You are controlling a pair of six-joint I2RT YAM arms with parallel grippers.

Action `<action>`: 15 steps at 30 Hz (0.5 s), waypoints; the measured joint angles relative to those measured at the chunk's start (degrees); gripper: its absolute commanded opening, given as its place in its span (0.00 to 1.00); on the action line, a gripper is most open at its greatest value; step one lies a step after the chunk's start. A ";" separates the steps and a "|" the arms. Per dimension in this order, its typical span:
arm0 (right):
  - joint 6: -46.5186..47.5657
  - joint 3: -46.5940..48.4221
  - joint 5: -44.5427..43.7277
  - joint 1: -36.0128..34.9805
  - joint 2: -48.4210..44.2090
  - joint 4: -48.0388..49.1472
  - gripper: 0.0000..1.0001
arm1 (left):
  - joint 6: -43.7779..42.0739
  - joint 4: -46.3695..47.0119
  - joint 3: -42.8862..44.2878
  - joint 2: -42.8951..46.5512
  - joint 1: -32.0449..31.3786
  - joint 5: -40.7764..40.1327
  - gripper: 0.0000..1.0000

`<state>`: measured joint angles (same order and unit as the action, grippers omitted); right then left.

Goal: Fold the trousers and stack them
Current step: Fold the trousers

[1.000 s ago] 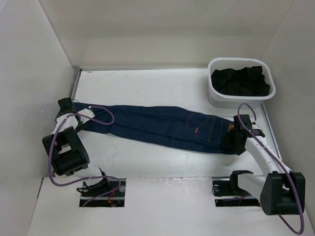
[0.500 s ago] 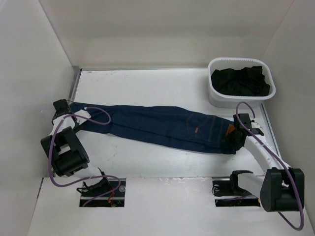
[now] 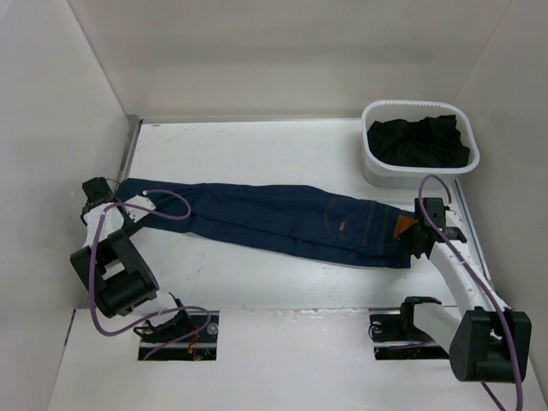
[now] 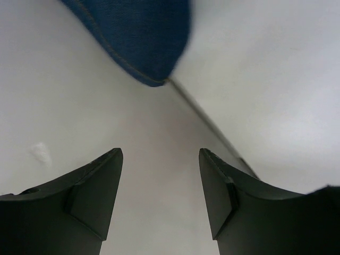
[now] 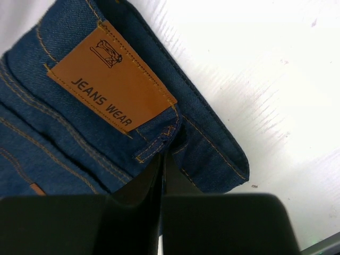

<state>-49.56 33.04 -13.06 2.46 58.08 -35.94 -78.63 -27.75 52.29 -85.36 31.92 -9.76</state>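
Observation:
The trousers lie stretched out flat across the table, cuffs to the left and waist to the right, with the brown patch facing up. My right gripper is at the waist's right end. In the right wrist view its jaws are pressed together, pinching the puckered waistband next to the patch. My left gripper sits by the left wall just past the cuff. In the left wrist view it stands open over bare table, with the cuff ahead of it and untouched.
A white basket holding dark clothes stands at the back right, close behind the right arm. White walls close in the table on the left, back and right. A metal strip runs along the left wall's foot.
My right gripper has shut on the waistband and shifted slightly toward the back. My left gripper has slid left along the table, away from the cuff, staying open.

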 measured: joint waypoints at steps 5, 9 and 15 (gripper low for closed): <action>3.19 2.12 0.37 4.33 -0.92 -0.04 0.00 | -0.48 -8.39 1.38 1.09 0.35 6.10 0.59; 6.16 4.42 0.66 8.02 -0.63 0.17 0.00 | -0.33 -7.04 1.31 -1.38 -0.55 6.47 0.58; 10.64 5.92 1.40 12.68 0.55 0.50 0.00 | 0.46 2.73 0.70 -8.00 -1.33 2.29 0.57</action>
<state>-38.92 38.96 -11.66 15.14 58.63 -35.44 -78.17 -25.02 52.99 -93.36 30.59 -7.46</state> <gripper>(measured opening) 0.010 0.577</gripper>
